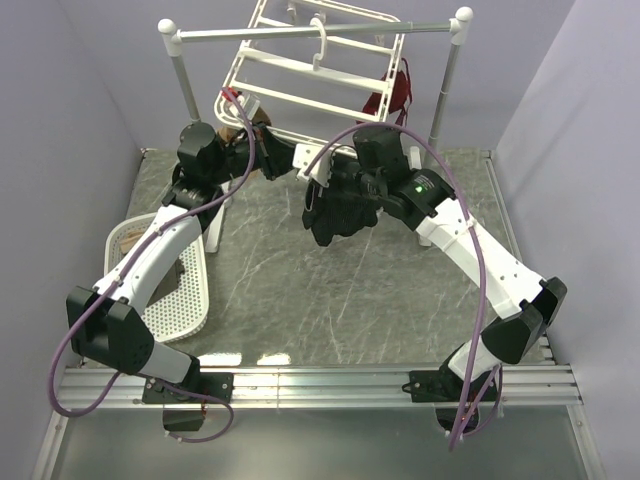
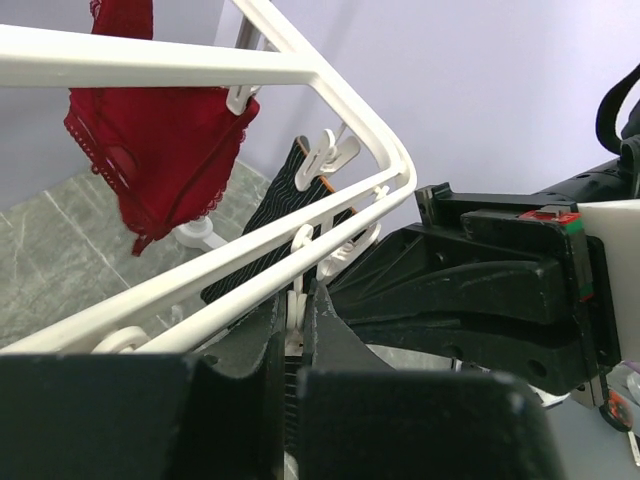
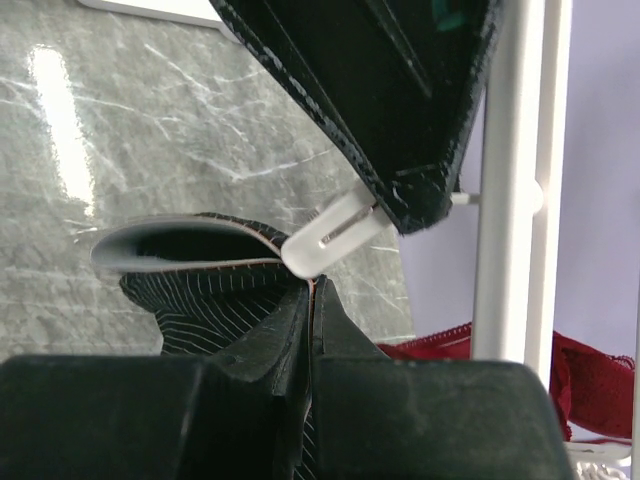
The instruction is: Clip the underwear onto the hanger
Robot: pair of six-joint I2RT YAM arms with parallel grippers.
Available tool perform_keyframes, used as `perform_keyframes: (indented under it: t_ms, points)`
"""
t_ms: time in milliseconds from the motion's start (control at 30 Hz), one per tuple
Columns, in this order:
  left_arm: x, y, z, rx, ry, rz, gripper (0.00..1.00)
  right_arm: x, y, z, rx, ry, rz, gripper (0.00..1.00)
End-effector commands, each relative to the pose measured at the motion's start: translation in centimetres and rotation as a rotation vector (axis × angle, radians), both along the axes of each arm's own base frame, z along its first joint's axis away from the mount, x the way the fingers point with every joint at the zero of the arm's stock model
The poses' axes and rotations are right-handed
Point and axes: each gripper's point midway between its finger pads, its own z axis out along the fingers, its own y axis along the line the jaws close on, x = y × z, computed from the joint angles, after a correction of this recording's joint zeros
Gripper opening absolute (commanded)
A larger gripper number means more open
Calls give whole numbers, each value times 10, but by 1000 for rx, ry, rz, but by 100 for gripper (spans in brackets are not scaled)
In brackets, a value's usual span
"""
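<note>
The top view's upper border cuts off the far edge of the white plastic drying frame [image 1: 300, 62], and the left arm [image 1: 150, 260] covers part of the white perforated basket [image 1: 185, 300]. In the left wrist view the dark red lace-trimmed panties are cut at the top, and the small white clip [image 2: 293, 318] inside the left gripper [image 2: 293, 345] shows only as a thin strip. The right gripper [image 3: 312, 320] hides the pinched edge of the black pinstriped underwear [image 3: 210, 300].
</note>
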Motion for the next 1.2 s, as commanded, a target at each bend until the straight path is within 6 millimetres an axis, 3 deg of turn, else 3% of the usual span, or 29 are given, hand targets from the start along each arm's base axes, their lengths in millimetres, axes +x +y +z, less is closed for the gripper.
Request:
perform_keyframes:
  t_ms: [0,267,600,1167]
  points:
    - [-33,-10,3,7,-40,-116,0,0,7,24,44,-41,3,0]
    - [-34,-11,4,9,-48,-128,0,1,9,23,43,-45,-5,0]
    - [-37,-11,-6,74,-141,-130,0,2,16,40,100,1,-19,0]
    - [-45,-13,-5,47,-129,-162,0,9,10,23,81,12,-32,0]
